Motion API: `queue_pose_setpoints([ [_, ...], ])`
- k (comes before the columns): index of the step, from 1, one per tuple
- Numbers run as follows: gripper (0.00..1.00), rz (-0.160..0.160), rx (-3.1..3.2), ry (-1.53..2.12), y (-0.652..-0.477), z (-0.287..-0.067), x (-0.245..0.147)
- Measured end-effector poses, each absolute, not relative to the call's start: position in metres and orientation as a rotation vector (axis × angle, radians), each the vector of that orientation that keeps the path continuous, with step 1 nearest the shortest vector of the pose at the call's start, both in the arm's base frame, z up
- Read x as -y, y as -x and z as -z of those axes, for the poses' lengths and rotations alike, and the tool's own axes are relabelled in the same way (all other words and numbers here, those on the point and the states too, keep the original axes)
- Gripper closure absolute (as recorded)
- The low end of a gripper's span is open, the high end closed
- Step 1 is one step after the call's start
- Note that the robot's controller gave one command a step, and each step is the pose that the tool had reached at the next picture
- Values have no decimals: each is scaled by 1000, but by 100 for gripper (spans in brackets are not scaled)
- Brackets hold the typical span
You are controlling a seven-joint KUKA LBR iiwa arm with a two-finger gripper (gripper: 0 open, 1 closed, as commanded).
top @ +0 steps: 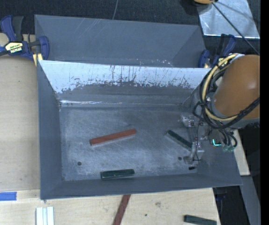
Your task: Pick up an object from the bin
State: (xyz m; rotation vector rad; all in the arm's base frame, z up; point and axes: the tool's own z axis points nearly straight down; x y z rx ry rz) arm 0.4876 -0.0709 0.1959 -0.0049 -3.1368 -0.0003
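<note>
**Low by the bin's right wall, thin strip alongside**

Seen low over the bin floor, close to the right wall: gripper. Spread or pressed together, cannot tell. Just left of gripper, lying askew: thin dark green strip, flat and matte, the nearest thing. Well left of gripper: reddish-brown flat stick. Lower left: dark green bar. Risks: scraping the scuffed metal floor, or skidding so thin a strip away instead of pinching it.

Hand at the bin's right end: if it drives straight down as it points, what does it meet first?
Likely the bare floor of the grey metal bin. The short dark green bar lies just beside the hand; depth is unclear, so a graze is possible.
</note>
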Motion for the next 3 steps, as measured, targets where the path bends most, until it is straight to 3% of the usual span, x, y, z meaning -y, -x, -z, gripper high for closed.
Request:
queue_pose_setpoints([
  [1,0,-1,3145,1,-489,-200,71],
  [3,0,-2,3145,-120,-544,-90,84],
])
